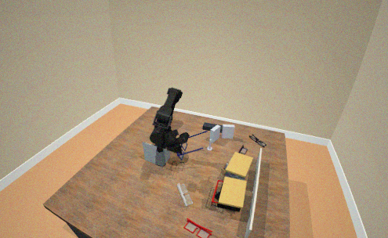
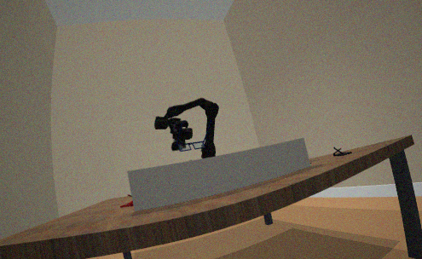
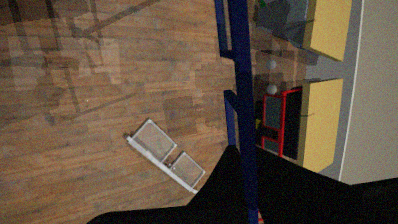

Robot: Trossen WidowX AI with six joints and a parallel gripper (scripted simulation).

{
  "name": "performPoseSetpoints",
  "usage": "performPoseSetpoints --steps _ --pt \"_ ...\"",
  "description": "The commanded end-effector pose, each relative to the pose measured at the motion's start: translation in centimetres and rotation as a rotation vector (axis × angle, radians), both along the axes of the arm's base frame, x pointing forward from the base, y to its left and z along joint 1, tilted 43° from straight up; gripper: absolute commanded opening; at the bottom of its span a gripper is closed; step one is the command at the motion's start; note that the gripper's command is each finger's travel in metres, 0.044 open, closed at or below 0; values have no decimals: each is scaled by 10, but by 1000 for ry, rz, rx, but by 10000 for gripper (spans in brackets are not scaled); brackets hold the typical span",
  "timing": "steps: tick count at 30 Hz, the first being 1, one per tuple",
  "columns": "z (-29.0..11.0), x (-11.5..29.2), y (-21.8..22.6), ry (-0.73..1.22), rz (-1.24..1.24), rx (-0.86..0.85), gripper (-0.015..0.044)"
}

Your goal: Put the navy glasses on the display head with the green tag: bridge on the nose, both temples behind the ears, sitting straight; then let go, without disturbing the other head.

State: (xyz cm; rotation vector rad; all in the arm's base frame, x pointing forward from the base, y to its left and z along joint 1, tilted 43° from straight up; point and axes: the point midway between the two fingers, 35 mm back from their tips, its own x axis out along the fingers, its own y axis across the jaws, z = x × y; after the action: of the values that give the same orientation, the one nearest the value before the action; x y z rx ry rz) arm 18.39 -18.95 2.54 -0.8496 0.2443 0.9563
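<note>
The navy glasses [image 1: 193, 151] [image 3: 244, 100] are held in the air by my gripper [image 1: 180, 149] [image 2: 176, 146] [image 3: 238, 152], which is shut on them. In the top view their temples point right, away from the arm. In the wrist view the front runs top to bottom. The dark grey head [image 3: 285, 22] with a small green tag [image 3: 261, 3] is at the wrist view's top right, beside a yellow slab. The other, black head [image 3: 293, 117] [image 1: 229, 207] has red glasses [image 3: 283, 115] [image 1: 214, 193] at its front. My gripper is short of both heads.
Yellow slabs [image 1: 239, 164] [image 1: 233, 192] cover the heads from above. A long pale wall [image 1: 255, 192] [image 2: 219, 176] stands behind them. White-framed glasses [image 1: 185, 194] [image 3: 162, 162] and red glasses [image 1: 198, 228] lie on the table. White panels [image 1: 228, 131], a grey panel [image 1: 150, 153] and black glasses [image 1: 258, 140] are farther back.
</note>
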Motion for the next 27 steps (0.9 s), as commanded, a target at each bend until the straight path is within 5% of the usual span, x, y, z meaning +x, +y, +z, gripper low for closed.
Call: performPoseSetpoints --steps 1,27 --pt "1 0 0 2 -2 0 0" --pt "22 50 69 301 123 59 0"
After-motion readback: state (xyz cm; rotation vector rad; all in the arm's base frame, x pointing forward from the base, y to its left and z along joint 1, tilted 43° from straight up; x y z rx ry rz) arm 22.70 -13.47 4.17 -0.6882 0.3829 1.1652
